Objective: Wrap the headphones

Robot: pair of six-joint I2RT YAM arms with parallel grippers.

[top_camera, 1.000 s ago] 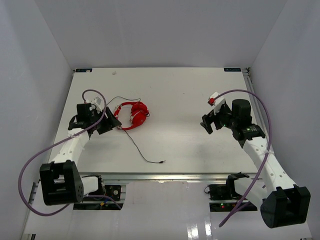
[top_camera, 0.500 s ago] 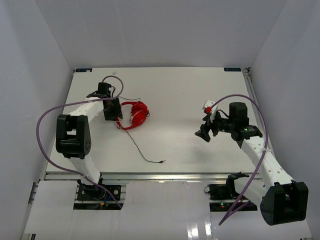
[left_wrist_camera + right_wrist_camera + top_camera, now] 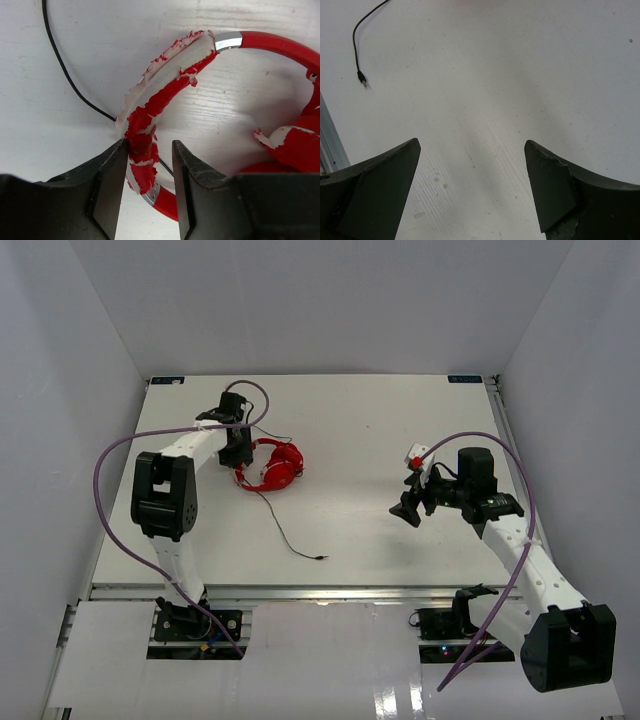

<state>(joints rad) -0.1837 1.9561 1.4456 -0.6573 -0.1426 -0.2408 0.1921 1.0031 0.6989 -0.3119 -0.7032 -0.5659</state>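
The red headphones (image 3: 274,466) lie on the white table left of centre, their thin dark cable (image 3: 277,524) trailing towards the near edge and ending in a plug (image 3: 320,558). My left gripper (image 3: 240,452) is at the headphones' left side. In the left wrist view it (image 3: 150,165) is open and straddles the worn red-and-white headband (image 3: 165,80). The left finger touches the band and the right finger stands apart from it. An ear cup (image 3: 295,147) shows at the right. My right gripper (image 3: 408,508) is wide open and empty (image 3: 472,160) above bare table, with the cable plug (image 3: 361,75) far ahead.
White walls enclose the table on three sides. A metal rail (image 3: 300,592) runs along the near edge. Purple arm cables loop above both arms (image 3: 110,455). A loop of the dark cable (image 3: 65,70) lies beyond the headband.
My left arm has swung to the far side and brought its gripper over the headband. The headphones shifted slightly right. My right gripper dropped a little towards the table's centre.
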